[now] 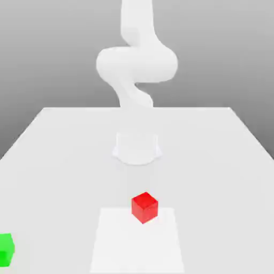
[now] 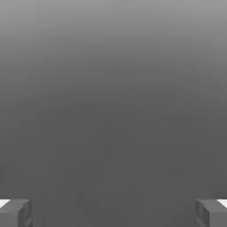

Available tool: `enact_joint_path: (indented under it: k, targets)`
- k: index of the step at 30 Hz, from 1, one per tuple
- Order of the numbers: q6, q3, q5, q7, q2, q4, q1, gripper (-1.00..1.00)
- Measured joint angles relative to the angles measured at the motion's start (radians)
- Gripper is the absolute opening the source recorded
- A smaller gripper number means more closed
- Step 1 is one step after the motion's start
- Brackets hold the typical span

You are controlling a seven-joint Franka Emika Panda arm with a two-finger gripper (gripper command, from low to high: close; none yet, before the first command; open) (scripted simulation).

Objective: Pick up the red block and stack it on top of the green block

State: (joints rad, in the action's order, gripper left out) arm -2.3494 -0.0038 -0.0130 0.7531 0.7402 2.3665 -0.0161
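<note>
— What's nearest to you right now?

— My own fingertips [image 2: 17, 213]. In the hand view one sits at the lower left corner of the frame and the other at the lower right corner, grey blocks with a pale edge. My gripper [image 2: 113, 215] is spread as wide as it goes, and there is nothing between the two tips, just a plain grey surface.

— And in the exterior view, starting from the front?

— At the lower left corner of the frame sits the green block [image 1: 6, 249], cut by the frame's edge (I see only part of it). Next, lower centre, there is a paler square patch [image 1: 115, 246] on the table [image 1: 225, 176]. The red block [image 1: 144, 207] rests at the far edge of that patch, a little right of the patch's middle, turned so that one corner faces the camera.

— Are the two blocks close together?

— No, well apart. The red one is near the centre of the frame, the green one far off toward the exterior view's left and nearer the camera. Neither touches anything but the surface under it.

— What lies behind the red block?

— My base [image 1: 137, 148], a pale round stub in the middle of the frame, standing on the table beyond the patch. From it my arm [image 1: 136, 61] rises in white curves, bulging at upper centre and running out of the top of the frame.

— Are you holding anything?

— Nothing; both blocks lie on the table.
</note>
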Motion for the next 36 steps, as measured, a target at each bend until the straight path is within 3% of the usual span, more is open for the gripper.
enact_joint_path:
  k: [16,23,24,31,36]
  targets:
    - [-0.409,-0.11,-0.049,-0.432,-0.512,0.524,-0.137,0.0]
    - [-0.696,-0.046,0.074,-0.586,-0.87,0.548,-0.113,0.0]
    - [-0.724,-0.031,0.081,-0.592,-0.902,0.544,-0.099,-1.0]
    - [-0.727,-0.024,0.079,-0.591,-0.908,0.544,-0.092,-1.0]
    - [-0.594,-0.042,0.017,-0.546,-0.752,0.566,-0.092,-1.0]
